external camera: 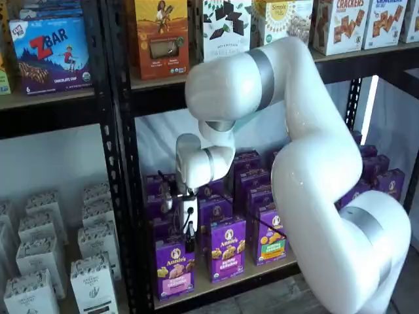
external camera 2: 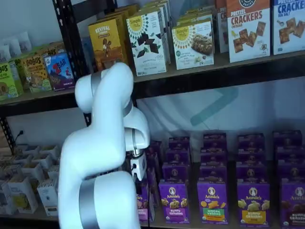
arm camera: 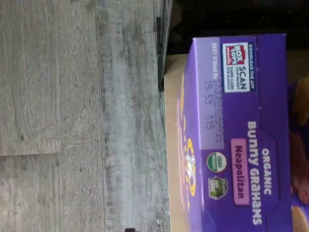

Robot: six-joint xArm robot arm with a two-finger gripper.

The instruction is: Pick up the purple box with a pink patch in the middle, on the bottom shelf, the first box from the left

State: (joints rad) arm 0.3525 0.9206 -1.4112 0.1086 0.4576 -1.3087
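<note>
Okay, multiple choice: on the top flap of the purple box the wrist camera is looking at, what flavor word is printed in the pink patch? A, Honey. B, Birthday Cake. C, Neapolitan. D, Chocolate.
C: in the wrist view the upright purple cardboard box carries a pink patch reading "Neapolitan" beside the white words "Organic Bunny Grahams".

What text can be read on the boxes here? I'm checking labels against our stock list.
"ORGANIC BUNNY GRAHAMS", "Neapolitan", "BOX TOPS", "SCAN": top flap of the purple box.
"Annie's": fronts of the purple boxes.
"ZBAR", "CHOCOLATE CHIP": blue box.
"CRACKERS": cracker box.
"Simple Mills": chocolate-patterned box.
"REVIVAL": yellow box.
The best-by date stamp and the white cartons' print are too blurred.
</note>
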